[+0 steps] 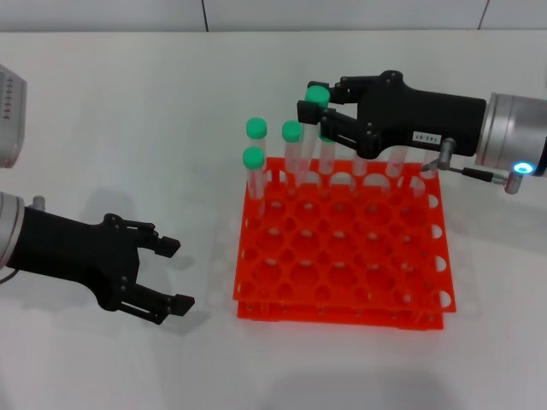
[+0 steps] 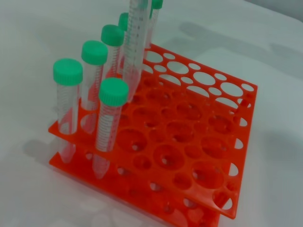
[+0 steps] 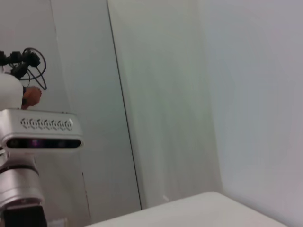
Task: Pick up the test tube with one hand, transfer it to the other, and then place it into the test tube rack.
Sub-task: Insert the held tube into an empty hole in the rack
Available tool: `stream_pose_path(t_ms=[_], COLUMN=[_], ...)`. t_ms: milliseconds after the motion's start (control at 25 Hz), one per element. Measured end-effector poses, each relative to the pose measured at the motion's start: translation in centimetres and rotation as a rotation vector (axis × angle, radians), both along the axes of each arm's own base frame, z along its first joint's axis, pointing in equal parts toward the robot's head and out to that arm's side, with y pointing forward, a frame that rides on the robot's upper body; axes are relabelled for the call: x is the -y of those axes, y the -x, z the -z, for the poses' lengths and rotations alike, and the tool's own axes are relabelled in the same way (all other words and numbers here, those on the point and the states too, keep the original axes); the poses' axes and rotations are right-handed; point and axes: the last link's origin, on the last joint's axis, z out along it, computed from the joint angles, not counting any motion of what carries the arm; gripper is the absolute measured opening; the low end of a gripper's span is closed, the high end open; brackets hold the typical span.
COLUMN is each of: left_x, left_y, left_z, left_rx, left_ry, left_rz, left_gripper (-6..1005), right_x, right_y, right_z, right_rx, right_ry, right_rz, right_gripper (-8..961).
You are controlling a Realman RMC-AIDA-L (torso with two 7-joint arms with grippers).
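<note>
The right gripper [image 1: 318,114], clenched just under the test tube's [image 1: 323,128] green cap, hangs it over the rack's [image 1: 342,256] second row from the back, so lowering it straight into the hole below looks next, while the left gripper [image 1: 171,273] waits spread, well apart.

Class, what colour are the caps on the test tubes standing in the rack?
Green; the caps show best in the left wrist view, above the orange-red rack.
</note>
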Motion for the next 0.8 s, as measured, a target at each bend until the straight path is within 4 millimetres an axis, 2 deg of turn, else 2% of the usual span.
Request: stream_pose_path(t_ms=[800], left_x=[0.0], left_y=[-0.1], left_z=[0.0], left_rx=[0.005], left_ry=[-0.001], left_rz=[0.005], left_gripper=[883], right_x=[-0.2], right_y=[0.5], right_z=[1.4], right_rx=[0.061], right_ry=[0.002], right_rz=[-0.007], right_gripper=[265])
